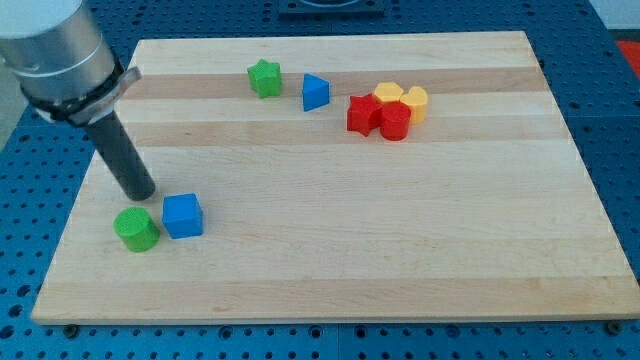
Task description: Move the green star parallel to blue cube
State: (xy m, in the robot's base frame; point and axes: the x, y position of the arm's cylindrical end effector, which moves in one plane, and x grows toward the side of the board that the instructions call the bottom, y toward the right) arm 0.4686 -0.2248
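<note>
The green star (265, 78) lies near the view's top, left of centre, on the wooden board (400, 250). The blue cube (183, 215) sits at the lower left, close to a green cylinder (136, 229) on its left. My tip (140, 193) stands just above the green cylinder and up-left of the blue cube, far down-left of the green star. The rod rises to the view's top left.
A blue triangular block (315, 92) lies just right of the green star. Further right is a tight cluster: two red blocks (363, 113) (394, 121) and two yellow blocks (388, 94) (415, 103). The board's left edge is near my tip.
</note>
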